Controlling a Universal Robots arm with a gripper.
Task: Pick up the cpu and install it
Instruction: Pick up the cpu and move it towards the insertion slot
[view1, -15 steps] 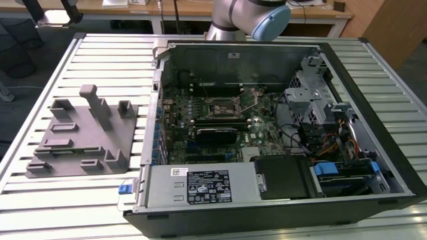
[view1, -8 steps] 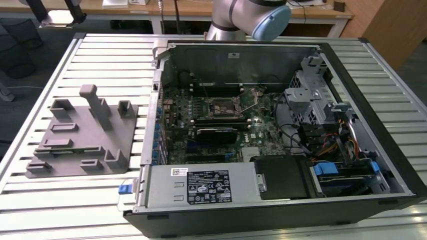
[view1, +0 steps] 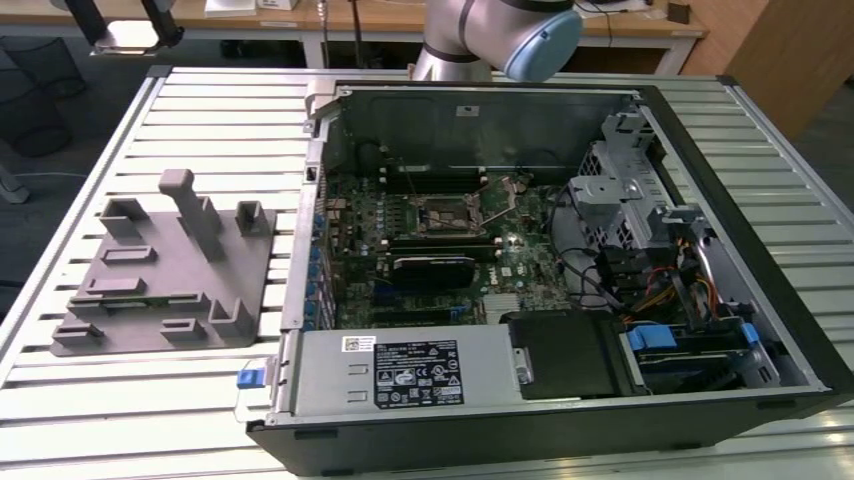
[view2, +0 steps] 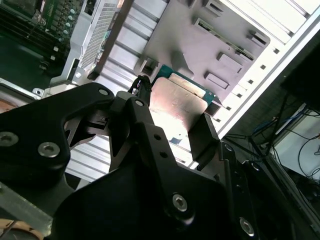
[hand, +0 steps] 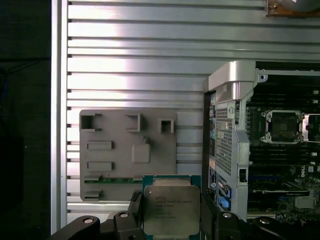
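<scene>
**CPU gripped, socket yet to be filled**

The gripper (hand: 171, 215) is clamped on the cpu (hand: 171, 207), a flat square chip with a dull silver metal lid on a green board. Its black fingers (hand: 207, 215) pinch opposite edges. Pick-up looks done and installation remains. Beneath the gripper lie a matte grey pegged tray (hand: 127, 150) and the ribbed metal table (hand: 150, 50). The motherboard socket (hand: 282, 125) sits well apart.

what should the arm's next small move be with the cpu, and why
Probably shift across toward the socket in the computer case, keeping the cpu level. In the first wrist view the gripper grips the cpu by two edges over the grey tray, and the socket looks empty.
</scene>
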